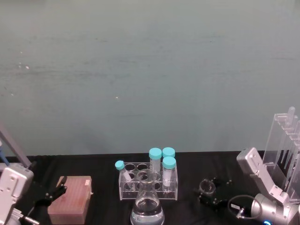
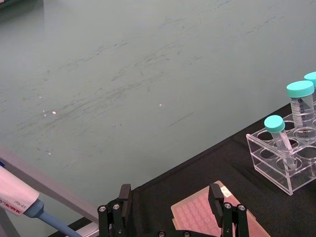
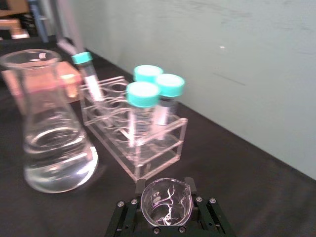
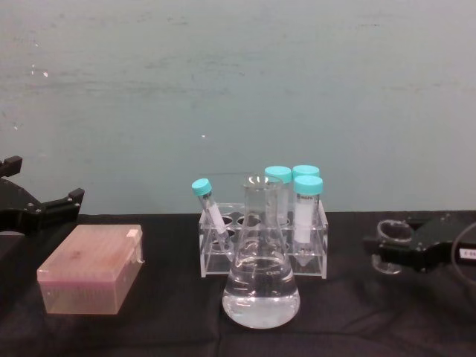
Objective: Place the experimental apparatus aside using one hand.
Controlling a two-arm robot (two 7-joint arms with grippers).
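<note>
A small glass beaker [image 3: 165, 201] sits between the fingers of my right gripper [image 3: 165, 190], which is shut on it at the right of the black table. The head view shows that gripper [image 1: 207, 190] around the beaker [image 1: 206, 187], and the chest view shows the beaker [image 4: 390, 235] in the gripper [image 4: 394, 249], low over the table. The conical flask [image 1: 147, 206] with clear liquid stands at the front centre, also in the chest view [image 4: 260, 271]. The tall clear pipette rack [image 1: 283, 150] rises at the far right. My left gripper [image 2: 170, 200] hangs open at the left, over the pink box.
A clear tube rack [image 1: 149, 180] with several teal-capped tubes stands behind the flask. A pink tip box [image 1: 70, 200] lies at the left, under the left gripper [image 1: 51, 192]. A pipette [image 2: 19, 197] leans at the far left. A pale green wall backs the table.
</note>
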